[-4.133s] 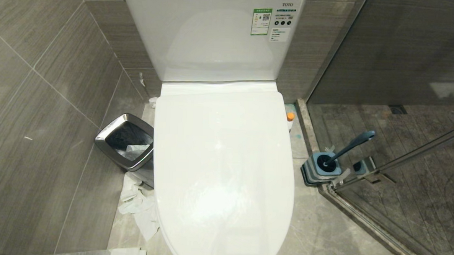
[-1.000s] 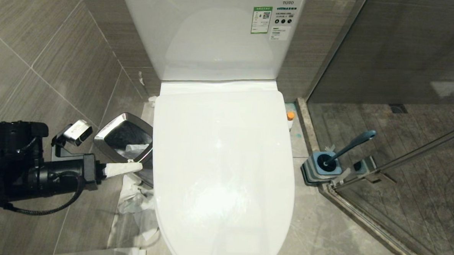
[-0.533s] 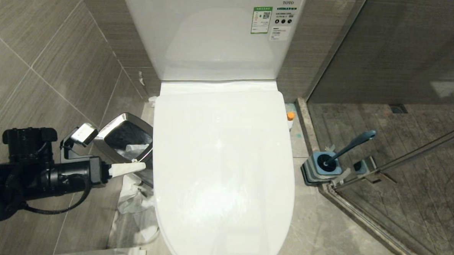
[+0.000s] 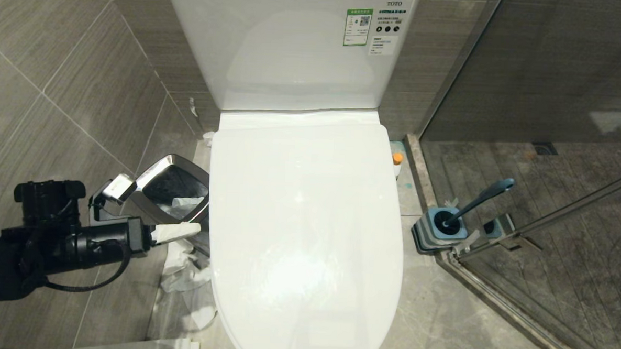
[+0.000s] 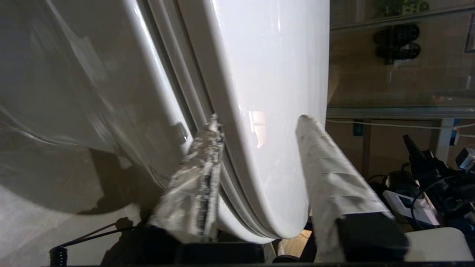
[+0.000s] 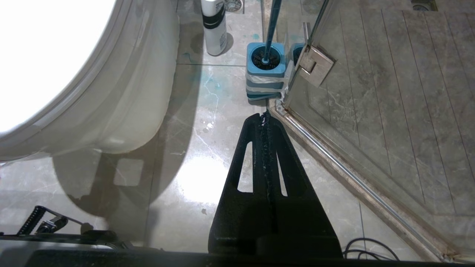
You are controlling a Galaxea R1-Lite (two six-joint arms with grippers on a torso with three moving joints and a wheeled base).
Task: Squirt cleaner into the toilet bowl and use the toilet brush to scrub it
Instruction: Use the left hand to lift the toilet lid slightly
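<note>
Reaching in from your left, the left gripper [image 4: 195,227] is sitting at the side edge of the closed white plastic toilet lid [image 4: 303,221], its taped fingers [image 5: 326,174] standing apart, one on either side of the lid's rim. The glossy white ceramic toilet bowl [image 6: 122,104] is lying covered under that lid. The right gripper [image 6: 265,118] is hanging low over the grey floor, fingers pressed together. The small white bottle with orange cap [image 4: 397,162] is standing just right of the toilet; the slim blue-grey toilet brush [image 4: 480,198] is resting in its striped square base [image 4: 436,235] by the glass door.
</note>
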